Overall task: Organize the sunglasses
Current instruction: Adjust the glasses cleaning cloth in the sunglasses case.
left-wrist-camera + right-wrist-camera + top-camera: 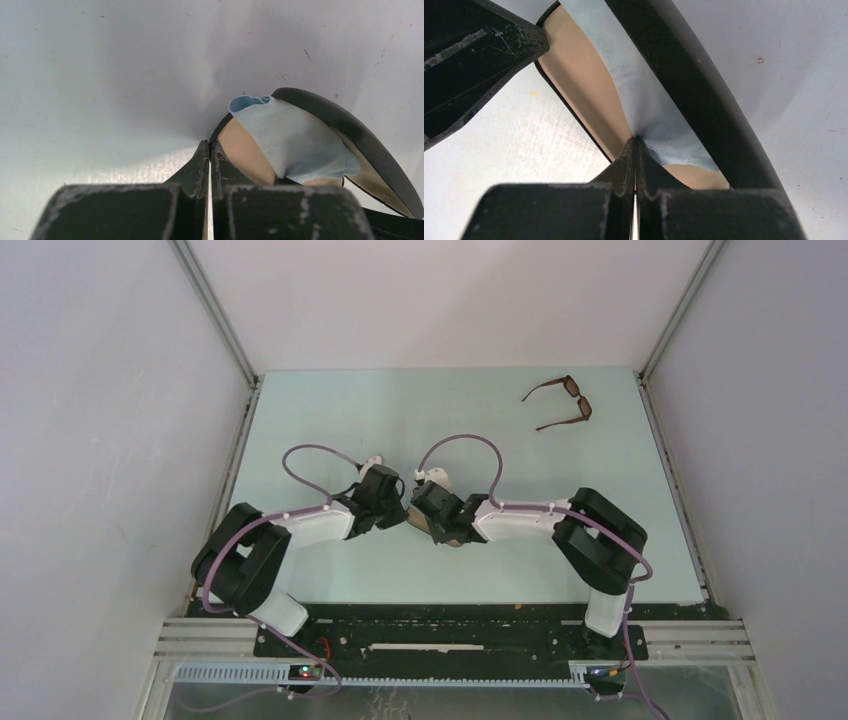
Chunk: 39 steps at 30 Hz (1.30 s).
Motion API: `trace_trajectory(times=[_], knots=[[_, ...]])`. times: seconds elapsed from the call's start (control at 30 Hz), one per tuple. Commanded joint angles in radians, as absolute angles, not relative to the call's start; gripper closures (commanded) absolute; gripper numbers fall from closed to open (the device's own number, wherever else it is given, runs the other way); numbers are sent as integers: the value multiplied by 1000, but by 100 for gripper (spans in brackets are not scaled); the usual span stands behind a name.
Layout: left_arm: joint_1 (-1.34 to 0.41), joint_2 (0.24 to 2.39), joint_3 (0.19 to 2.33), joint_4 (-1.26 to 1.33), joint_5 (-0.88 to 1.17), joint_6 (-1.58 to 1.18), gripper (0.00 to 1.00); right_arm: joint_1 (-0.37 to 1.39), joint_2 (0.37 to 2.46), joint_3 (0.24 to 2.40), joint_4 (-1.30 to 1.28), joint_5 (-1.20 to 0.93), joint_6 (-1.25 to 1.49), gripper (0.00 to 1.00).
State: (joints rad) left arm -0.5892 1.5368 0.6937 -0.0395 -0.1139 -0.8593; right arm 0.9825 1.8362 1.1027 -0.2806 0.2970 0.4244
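Note:
The sunglasses, brown-framed with dark lenses, lie unfolded at the table's far right, far from both arms. An open black case with tan lining lies at mid-table under both wrists, and a light blue cloth rests in it. My left gripper is shut, with the case's thin black rim running into its tips. My right gripper is shut on the blue cloth, which puckers at the fingertips inside the case. In the top view the two grippers are a little apart along the case.
White enclosure walls with metal corner posts surround the pale green table. Purple cables loop above both wrists. The left gripper's black finger fills the upper left of the right wrist view.

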Motion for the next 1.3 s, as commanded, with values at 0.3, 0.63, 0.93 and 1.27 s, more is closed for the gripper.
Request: trace_trajectory(times=[0.3, 0.63, 0.93, 1.27], knots=[[-595, 1510, 715, -74, -172, -839, 100, 999, 1747, 1049, -319, 301, 395, 100], [-597, 1514, 719, -76, -174, -839, 100, 1012, 1702, 1024, -313, 279, 377, 100], [-601, 1513, 718, -82, -178, -841, 100, 1020, 1697, 1025, -321, 254, 364, 100], [-607, 1505, 718, -91, -189, -842, 100, 1028, 1672, 1025, -332, 231, 354, 100]])
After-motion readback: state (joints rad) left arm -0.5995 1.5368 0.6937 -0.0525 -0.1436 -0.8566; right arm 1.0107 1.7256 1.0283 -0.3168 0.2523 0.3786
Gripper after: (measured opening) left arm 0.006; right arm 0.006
